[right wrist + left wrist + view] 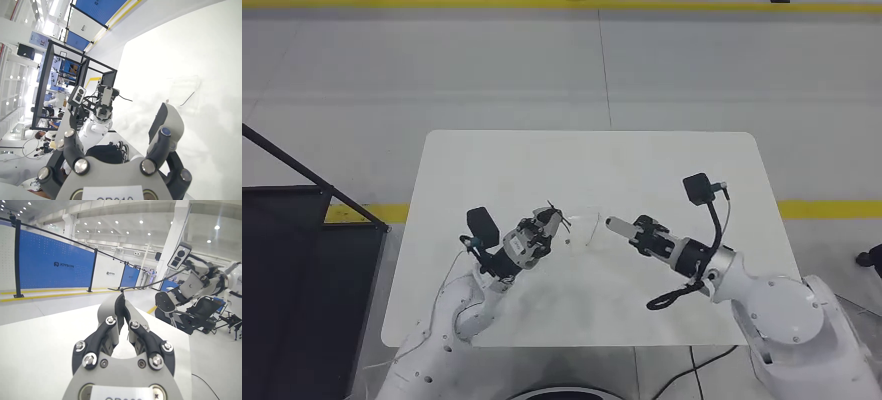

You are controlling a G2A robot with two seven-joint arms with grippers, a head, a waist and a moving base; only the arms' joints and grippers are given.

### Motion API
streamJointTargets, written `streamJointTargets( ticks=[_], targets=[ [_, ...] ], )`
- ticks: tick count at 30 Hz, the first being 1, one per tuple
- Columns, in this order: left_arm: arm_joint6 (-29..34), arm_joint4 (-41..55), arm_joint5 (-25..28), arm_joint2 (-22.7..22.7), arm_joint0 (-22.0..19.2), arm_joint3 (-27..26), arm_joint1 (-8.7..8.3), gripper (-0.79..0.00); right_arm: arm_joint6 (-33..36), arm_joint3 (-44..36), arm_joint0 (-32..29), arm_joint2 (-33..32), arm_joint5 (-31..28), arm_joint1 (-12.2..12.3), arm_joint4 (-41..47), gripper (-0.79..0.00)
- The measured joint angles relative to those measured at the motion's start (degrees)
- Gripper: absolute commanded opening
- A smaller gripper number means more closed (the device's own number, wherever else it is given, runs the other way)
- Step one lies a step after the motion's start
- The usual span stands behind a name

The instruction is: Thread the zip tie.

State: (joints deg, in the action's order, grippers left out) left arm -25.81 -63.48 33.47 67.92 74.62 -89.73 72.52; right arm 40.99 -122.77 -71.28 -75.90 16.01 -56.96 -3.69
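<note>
zip tie: a thin black zip tie (132, 287) is held up off the table (692, 170), with its long strap stretched out toward the right gripper (116, 111).
left jaws: the left gripper (122, 300) is pressed together at its very tips, pinching the zip tie near one end.
right jaws: spread wide with nothing between them, and placed near the strap's free end but apart from it.
done: the zip tie is judged to be picked up and presented for the other arm.
to do: no closed loop is seen, so the free end has yet to be caught, bent round and fed through the head. which end carries the head cannot be told.
around: a faint clear-edged shape (587, 228) is seen on the table between the two grippers, and what it is cannot be told. a black framed panel (282, 280) is set beside the table.
in the way: nothing is seen between the right gripper and the strap. the strap's thinness and sag are judged to be the main difficulty.
</note>
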Motion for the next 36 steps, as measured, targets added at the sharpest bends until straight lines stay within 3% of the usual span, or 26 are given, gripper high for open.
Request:
streamJointTargets(
  ticks=[11, 15, 19, 30, 36],
  targets=[
    [0.0, 0.0, -0.5, -0.1, 0.2, -0.3, 0.04, -0.785, 0.0, 0.1, -0.1, 0.2, -0.2, 0.0, 0.0, 0.000],
    [0.2, 2.5, -2.8, -0.9, 1.2, -2.0, 0.38, -0.785, 1.0, 4.2, -0.4, 1.7, -9.9, -0.2, 1.5, 0.000],
    [-0.1, 7.2, -6.0, -2.5, 1.5, -3.2, 1.10, -0.785, 5.6, 11.8, 1.6, 1.6, -21.0, -0.4, 10.2, 0.000],
    [0.0, 9.2, -6.4, -3.2, 1.5, -3.5, 1.34, -0.785, 5.2, 13.2, 2.0, 1.3, -22.2, -0.5, 11.9, 0.000],
    [4.3, 14.0, -4.3, -2.9, 2.4, -5.1, 1.32, -0.785, 2.4, 17.0, 4.4, 4.4, -26.8, -1.1, 8.4, 0.000]
  ],
)
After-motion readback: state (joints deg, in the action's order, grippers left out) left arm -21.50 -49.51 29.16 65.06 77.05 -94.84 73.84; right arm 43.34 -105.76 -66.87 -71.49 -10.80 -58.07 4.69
